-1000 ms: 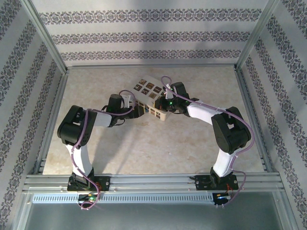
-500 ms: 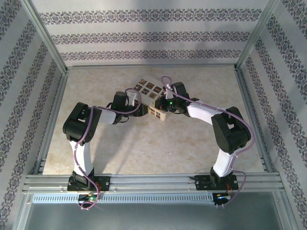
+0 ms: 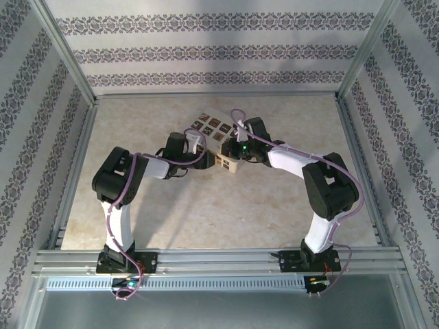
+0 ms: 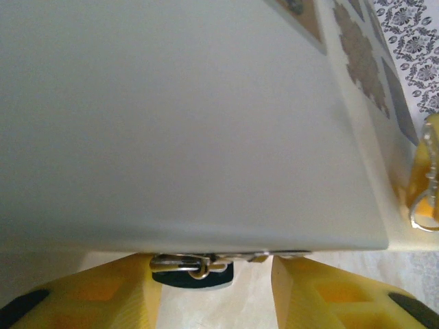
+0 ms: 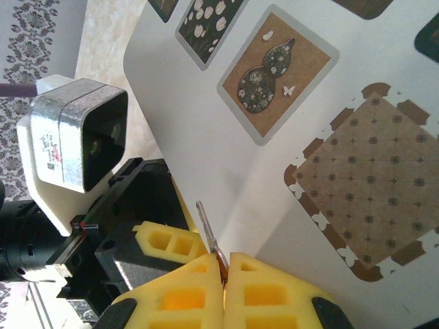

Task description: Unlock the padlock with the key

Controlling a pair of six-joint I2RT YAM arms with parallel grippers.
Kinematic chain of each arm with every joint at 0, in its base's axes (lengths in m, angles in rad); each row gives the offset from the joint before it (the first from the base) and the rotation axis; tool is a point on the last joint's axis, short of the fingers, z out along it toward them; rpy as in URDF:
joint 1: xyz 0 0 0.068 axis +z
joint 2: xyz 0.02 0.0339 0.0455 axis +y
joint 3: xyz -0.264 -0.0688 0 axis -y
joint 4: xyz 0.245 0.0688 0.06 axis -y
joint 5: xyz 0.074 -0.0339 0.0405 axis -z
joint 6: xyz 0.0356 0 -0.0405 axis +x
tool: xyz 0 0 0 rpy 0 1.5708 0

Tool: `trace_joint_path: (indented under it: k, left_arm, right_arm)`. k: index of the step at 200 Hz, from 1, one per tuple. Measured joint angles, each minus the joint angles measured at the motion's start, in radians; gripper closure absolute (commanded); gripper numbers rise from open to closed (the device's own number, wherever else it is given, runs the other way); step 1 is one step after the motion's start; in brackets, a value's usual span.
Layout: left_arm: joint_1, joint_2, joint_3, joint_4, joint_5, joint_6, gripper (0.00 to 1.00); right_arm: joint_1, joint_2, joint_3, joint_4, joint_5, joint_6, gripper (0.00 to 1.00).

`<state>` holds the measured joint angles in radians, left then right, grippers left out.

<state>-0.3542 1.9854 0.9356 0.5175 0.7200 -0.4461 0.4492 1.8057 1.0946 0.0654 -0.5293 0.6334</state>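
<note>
Mostly hidden behind the box (image 4: 171,116), the padlock (image 4: 192,266) sits within the parted left hand (image 4: 211,275); the right hand (image 5: 225,267) pinches the key (image 5: 207,226).

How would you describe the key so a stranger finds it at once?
Start at the white box with patterned squares in the middle of the table. The right arm's yellow fingers are shut beside it; the key is the thin silvery blade sticking out between them.

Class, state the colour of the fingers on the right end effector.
Yellow. The fingers show best in the right wrist view.
</note>
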Motion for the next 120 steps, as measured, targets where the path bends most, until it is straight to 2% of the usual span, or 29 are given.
trace_joint_path:
  k: [68, 120]
  left_arm:
    - [0.0, 0.016, -0.004, 0.028, -0.025, -0.053, 0.65]
    - [-0.005, 0.017, -0.008, 0.042, -0.045, -0.08, 0.66]
  right_arm:
    - [0.0, 0.0, -0.002, 0.004, 0.0, 0.0, 1.0]
    - [0.0, 0.0, -0.005, 0.012, 0.0, 0.0, 1.0]
